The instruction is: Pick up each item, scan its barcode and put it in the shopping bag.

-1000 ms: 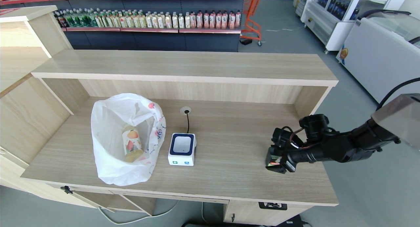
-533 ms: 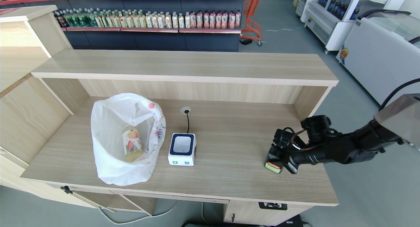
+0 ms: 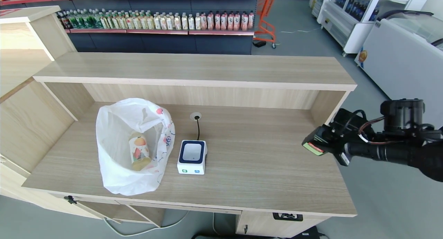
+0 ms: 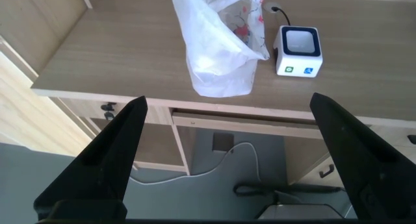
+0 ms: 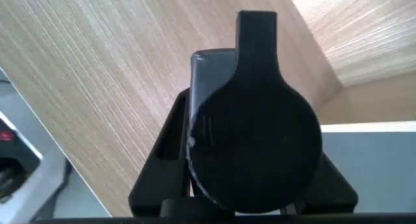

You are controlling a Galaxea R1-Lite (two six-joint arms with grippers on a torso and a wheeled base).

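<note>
Right tool (image 3: pixel 313 147) hangs over the desk's (image 3: pixel 256 156) right end, well apart from the scanner (image 3: pixel 192 156), and it's closed on a small green-and-red item. Left tool (image 4: pixel 229 100) gapes wide and empty out in front of the desk. A drink bottle (image 3: pixel 139 152) sits inside the shopping bag (image 3: pixel 114 128), just beside the scanner.

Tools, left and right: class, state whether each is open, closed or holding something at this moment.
Left tool: open, holding nothing.
Right tool: closed on a small green-and-red item.
</note>
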